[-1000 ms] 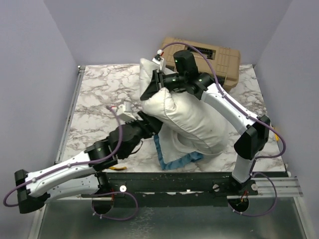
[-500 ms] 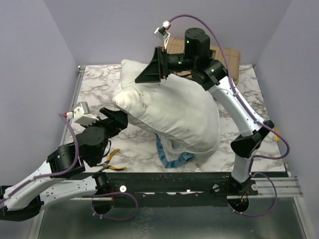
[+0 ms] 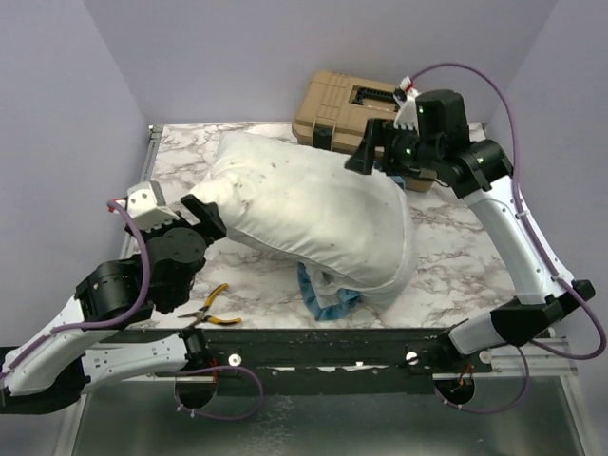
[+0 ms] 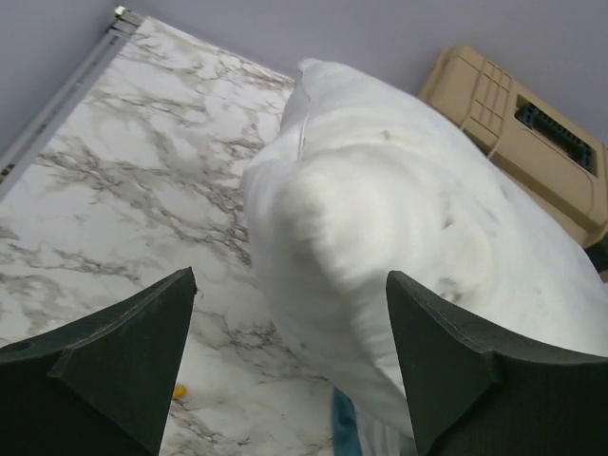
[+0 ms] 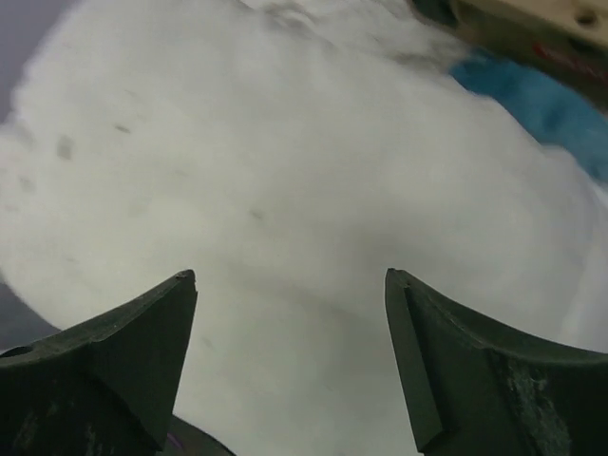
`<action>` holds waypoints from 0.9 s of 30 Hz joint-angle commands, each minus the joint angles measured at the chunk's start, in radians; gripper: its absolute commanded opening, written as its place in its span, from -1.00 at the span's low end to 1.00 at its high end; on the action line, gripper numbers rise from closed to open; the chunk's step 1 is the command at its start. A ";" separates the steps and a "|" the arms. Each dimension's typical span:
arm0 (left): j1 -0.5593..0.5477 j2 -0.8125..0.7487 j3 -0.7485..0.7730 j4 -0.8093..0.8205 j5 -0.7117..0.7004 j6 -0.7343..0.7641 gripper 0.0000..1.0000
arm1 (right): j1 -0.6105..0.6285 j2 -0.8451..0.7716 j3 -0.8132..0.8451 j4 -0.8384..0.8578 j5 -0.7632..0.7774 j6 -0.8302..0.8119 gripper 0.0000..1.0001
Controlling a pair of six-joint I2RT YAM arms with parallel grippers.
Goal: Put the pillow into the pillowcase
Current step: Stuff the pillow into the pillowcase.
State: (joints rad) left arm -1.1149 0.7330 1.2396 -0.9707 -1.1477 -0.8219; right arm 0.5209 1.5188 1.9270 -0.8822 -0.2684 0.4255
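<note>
1. One second ago the right gripper (image 3: 376,161) was closed on the far corner of the pillow (image 3: 313,214) and held it up steeply. Now it has let go and moved to the right, in front of the tan case (image 3: 366,106).
2. The pillow has dropped since then. It stretches long and flatter over the marble table (image 3: 185,161), from the far left to the near right, its left end still up in the air.
3. The left gripper (image 3: 203,217) was at the near end of the pillow, beside the pillowcase (image 3: 329,302). It has drawn back to the left and is now at the left end of the pillow.
4. The yellow-handled pliers (image 3: 209,309), partly under the left arm before, lie in full view near the front edge.
5. In the left wrist view the fingers (image 4: 128,356) stand wide apart. The end of the pillow (image 4: 380,237) is ahead of them, between the two, and they hold nothing.
6. In the right wrist view the fingers (image 5: 475,366) are also spread wide and the pillow (image 5: 285,152) fills the space beyond them. It is blurred, so I cannot tell if the tips touch it, but nothing is clamped.
7. The near right end of the pillow rests on the pillowcase. Only its blue frill and a little white cloth show. How far the pillow is inside, I cannot tell.
</note>
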 commanded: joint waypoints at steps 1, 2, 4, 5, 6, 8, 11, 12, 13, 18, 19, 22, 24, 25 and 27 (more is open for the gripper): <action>0.000 0.020 0.101 -0.272 -0.166 -0.096 0.64 | -0.094 -0.111 -0.276 -0.177 0.228 -0.085 0.64; 0.000 0.022 0.109 -0.294 -0.179 -0.099 0.65 | -0.115 -0.129 -0.327 -0.176 0.224 -0.091 0.63; 0.001 0.022 0.122 -0.314 -0.198 -0.092 0.66 | -0.125 -0.142 -0.407 -0.172 0.199 -0.094 0.59; 0.001 0.020 0.122 -0.307 -0.203 -0.078 0.66 | -0.125 -0.142 -0.446 -0.158 0.170 -0.091 0.51; 0.001 0.016 0.117 -0.279 -0.204 -0.049 0.68 | -0.126 -0.139 -0.477 -0.143 0.140 -0.087 0.43; 0.001 0.006 0.088 -0.178 -0.182 0.051 0.70 | -0.126 -0.128 -0.523 -0.098 0.069 -0.076 0.36; 0.002 0.007 0.031 -0.037 -0.114 0.154 0.74 | -0.124 -0.100 -0.526 -0.037 -0.051 -0.063 0.31; 0.001 0.011 0.012 -0.001 -0.088 0.165 0.75 | -0.123 -0.087 -0.510 -0.030 -0.079 -0.061 0.31; 0.000 0.021 -0.006 0.037 -0.042 0.180 0.75 | -0.121 -0.075 -0.486 -0.032 -0.096 -0.066 0.32; 0.000 0.138 -0.067 0.144 0.155 0.217 0.80 | -0.089 -0.035 -0.360 -0.091 -0.094 -0.095 0.42; 0.001 0.169 -0.070 0.154 0.190 0.221 0.82 | -0.078 -0.025 -0.340 -0.104 -0.095 -0.102 0.42; 0.005 0.275 -0.067 0.173 0.294 0.235 0.89 | -0.036 0.005 -0.312 -0.119 -0.100 -0.094 0.42; 0.039 0.344 -0.056 0.172 0.383 0.234 0.93 | 0.007 0.028 -0.303 -0.117 -0.096 -0.076 0.41; 0.071 0.382 -0.051 0.169 0.441 0.232 0.94 | 0.029 0.043 -0.296 -0.118 -0.091 -0.066 0.41; 0.178 0.424 -0.048 0.162 0.578 0.225 0.94 | 0.083 0.078 -0.276 -0.129 -0.063 -0.047 0.42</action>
State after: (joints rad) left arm -1.0809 1.0840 1.1828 -0.8227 -0.8703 -0.6125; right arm 0.5232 1.5261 1.6169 -0.9737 -0.3340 0.3511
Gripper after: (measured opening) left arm 0.966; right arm 0.709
